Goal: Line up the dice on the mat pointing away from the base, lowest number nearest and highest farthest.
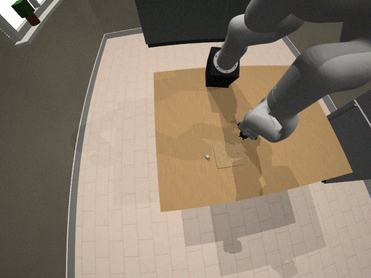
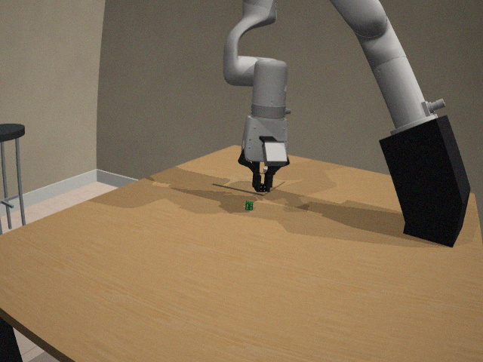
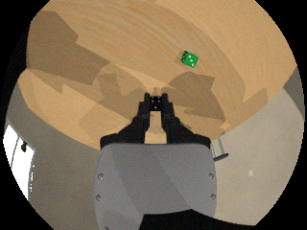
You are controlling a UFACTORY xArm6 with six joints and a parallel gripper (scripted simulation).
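Observation:
My gripper (image 2: 263, 188) points straight down, shut on a small dark die (image 3: 156, 100) and holding it just above the table. In the top view the gripper (image 1: 243, 136) is at the corner of the thin tan mat (image 1: 229, 154) nearest the base. A green die (image 2: 249, 205) lies on the table a little in front of the fingers and also shows in the wrist view (image 3: 190, 59). A white die (image 1: 207, 156) lies on the table just off the mat's left edge. In the top view the arm hides the green die.
The robot's black base block (image 1: 222, 68) stands at the table's far edge and also shows in the exterior view (image 2: 427, 182). A stool (image 2: 10, 171) stands on the floor beside the table. The arm's shadow covers the mat area.

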